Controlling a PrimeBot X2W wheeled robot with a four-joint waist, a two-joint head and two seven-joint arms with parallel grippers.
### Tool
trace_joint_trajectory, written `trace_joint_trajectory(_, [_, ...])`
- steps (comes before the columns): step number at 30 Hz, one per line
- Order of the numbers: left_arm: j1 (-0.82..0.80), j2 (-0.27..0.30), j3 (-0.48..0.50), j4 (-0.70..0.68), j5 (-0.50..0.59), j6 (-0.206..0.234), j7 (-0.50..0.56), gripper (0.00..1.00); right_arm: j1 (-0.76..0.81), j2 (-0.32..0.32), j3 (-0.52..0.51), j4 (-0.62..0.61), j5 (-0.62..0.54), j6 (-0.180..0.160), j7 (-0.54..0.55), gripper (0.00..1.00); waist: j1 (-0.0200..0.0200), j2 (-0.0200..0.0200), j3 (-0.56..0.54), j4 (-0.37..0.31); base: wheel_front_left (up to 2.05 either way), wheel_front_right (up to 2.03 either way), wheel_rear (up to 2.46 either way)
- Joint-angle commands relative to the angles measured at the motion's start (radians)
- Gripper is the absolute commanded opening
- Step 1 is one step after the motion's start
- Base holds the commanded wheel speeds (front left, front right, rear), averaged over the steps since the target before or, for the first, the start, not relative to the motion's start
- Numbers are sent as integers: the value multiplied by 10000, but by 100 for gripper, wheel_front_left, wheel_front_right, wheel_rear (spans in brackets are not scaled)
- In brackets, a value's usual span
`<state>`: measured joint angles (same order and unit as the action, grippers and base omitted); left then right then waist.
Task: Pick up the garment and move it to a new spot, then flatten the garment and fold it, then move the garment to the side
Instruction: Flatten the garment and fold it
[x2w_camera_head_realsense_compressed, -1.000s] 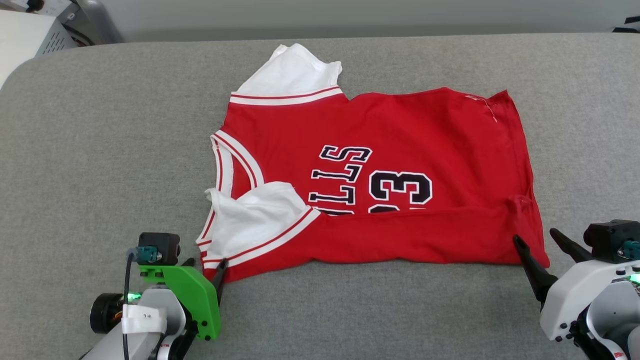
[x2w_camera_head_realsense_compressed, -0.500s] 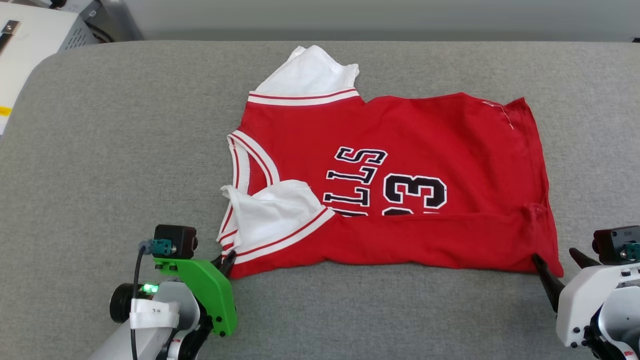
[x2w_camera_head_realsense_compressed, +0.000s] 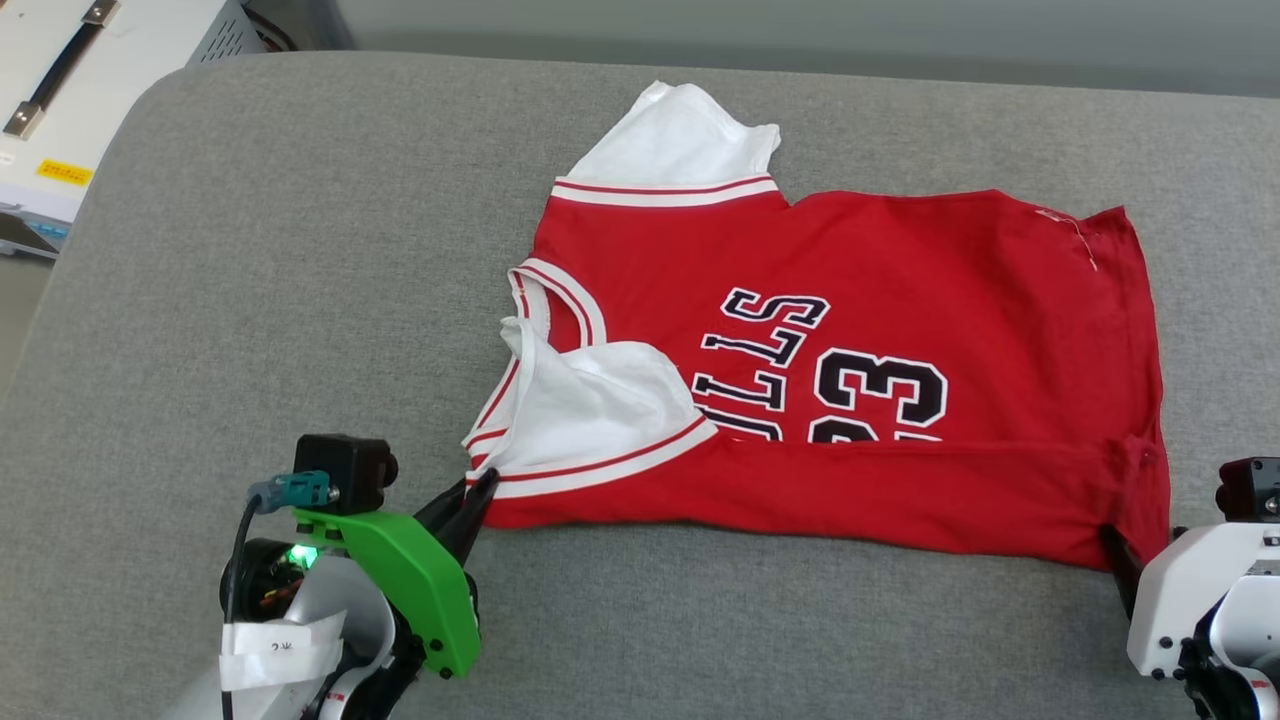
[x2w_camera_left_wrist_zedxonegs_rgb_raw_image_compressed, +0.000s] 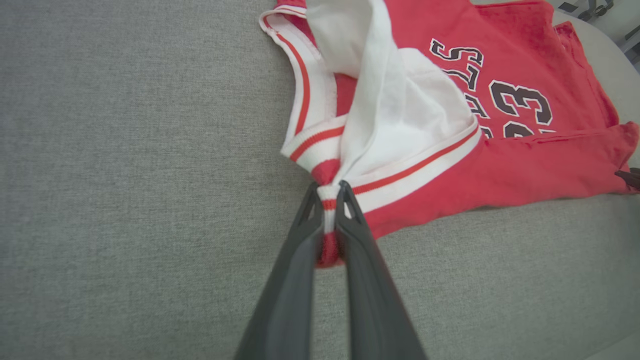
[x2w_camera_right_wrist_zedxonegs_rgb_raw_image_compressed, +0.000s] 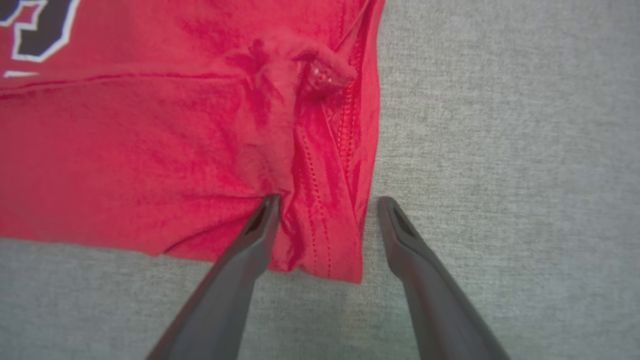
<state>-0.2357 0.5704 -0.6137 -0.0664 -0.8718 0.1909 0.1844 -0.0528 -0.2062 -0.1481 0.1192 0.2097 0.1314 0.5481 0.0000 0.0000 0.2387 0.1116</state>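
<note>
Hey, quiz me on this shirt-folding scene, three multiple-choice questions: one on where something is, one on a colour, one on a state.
1. Where does the left gripper hold the jersey?
A. On the striped trim at the near sleeve corner
B. On the far white sleeve
C. At the middle of the hem

2. What colour is the lettering?
A. Blue outlined in yellow
B. Black outlined in white
C. Plain white

3. How does the right gripper stand?
A. Shut on the collar
B. Shut on nothing, off the cloth
C. Open, a hem corner between its fingers

Answers:
1 A: the left wrist view shows it pinched on red-and-white trim.
2 B: the head view shows black characters with white edges.
3 C: the right wrist view shows them apart on either side of the red corner.
</note>
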Motion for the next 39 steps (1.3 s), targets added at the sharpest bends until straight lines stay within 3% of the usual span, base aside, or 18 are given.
trace_joint_trajectory(1, [139, 96, 46, -30, 40, 65, -72, 0, 20, 135, 56, 278, 1, -7, 276, 100, 0, 0, 50, 35, 0, 0, 0])
trace_joint_trajectory(2, [141, 103, 44, -36, 50, 69, -83, 0, 47, 192, 86, 348, 95, -7, 433, 100, 0, 0, 65, 37, 0, 0, 0])
trace_joint_trajectory(3, [139, 103, 38, -37, 57, 63, -97, 0, 62, 236, 108, 396, 196, -7, 557, 89, 0, 0, 79, 32, 0, 0, 0])
trace_joint_trajectory(4, [135, 101, 31, -30, 64, 55, -109, 0, 64, 254, 111, 418, 251, -7, 619, 17, 0, 0, 88, 25, 0, 0, 0])
trace_joint_trajectory(5, [130, 97, 23, 0, 69, 42, -122, 0, 61, 255, 113, 433, 287, -7, 667, 0, 0, 0, 93, 15, 0, 0, 0])
trace_joint_trajectory(18, [407, 163, -269, 805, 4, -130, 19, 0, 211, -280, -198, 7, 634, -7, 588, 0, 0, 0, -733, -244, 0, 0, 0])
trace_joint_trajectory(29, [1209, 521, -693, 626, -201, -107, 596, 0, 1669, -1104, -458, -1816, 1601, -7, 2311, 0, 0, 0, -1592, -306, 0, 0, 0])
trace_joint_trajectory(34, [1465, 478, -888, 538, -270, -74, 736, 0, 2382, -1031, -773, -2625, 1759, -7, 3276, 0, 0, 0, -1606, -293, 0, 0, 0])
trace_joint_trajectory(39, [1393, 182, -1091, 998, -244, -208, 692, 0, 2464, -728, -786, -2606, 1689, -7, 3274, 0, 0, 0, -1486, -304, 0, 0, 0])
